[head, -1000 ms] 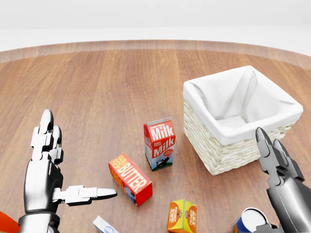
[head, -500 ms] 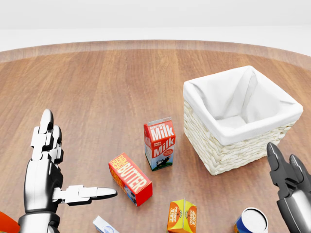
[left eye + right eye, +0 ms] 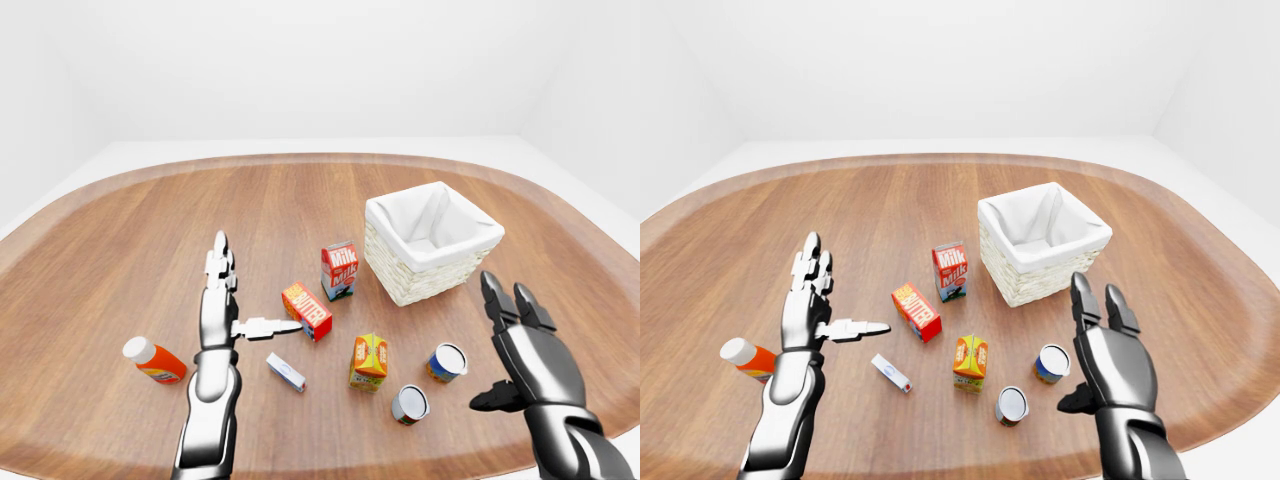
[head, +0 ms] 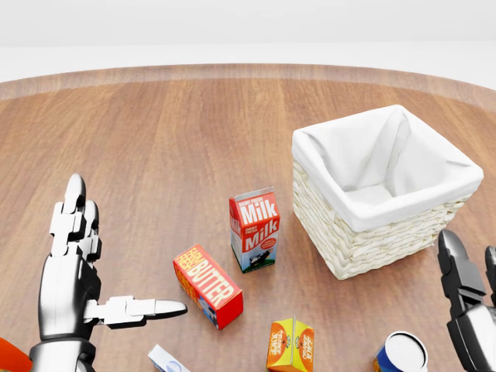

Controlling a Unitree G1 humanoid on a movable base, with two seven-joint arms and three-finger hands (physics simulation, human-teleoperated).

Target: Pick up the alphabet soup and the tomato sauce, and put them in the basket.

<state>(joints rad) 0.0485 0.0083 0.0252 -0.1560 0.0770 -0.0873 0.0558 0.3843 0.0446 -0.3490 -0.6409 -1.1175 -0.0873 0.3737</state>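
milk carton [image 3: 339, 270], butter box [image 3: 307, 311] beside basket [image 3: 433, 243] | cans [image 3: 446, 362] near right hand [image 3: 532, 350] | fingers spread (both hands)

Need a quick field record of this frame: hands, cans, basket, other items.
left hand: open, holding nothing
right hand: open, holding nothing, right of the cans
cans: blue-labelled can and red-labelled can, both on the table
basket: white liner, nothing inside
other items: milk carton, butter box, orange carton, bottle, small white box

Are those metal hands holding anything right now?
No. Both the left hand and the right hand are open and empty, apart from every item on the table.
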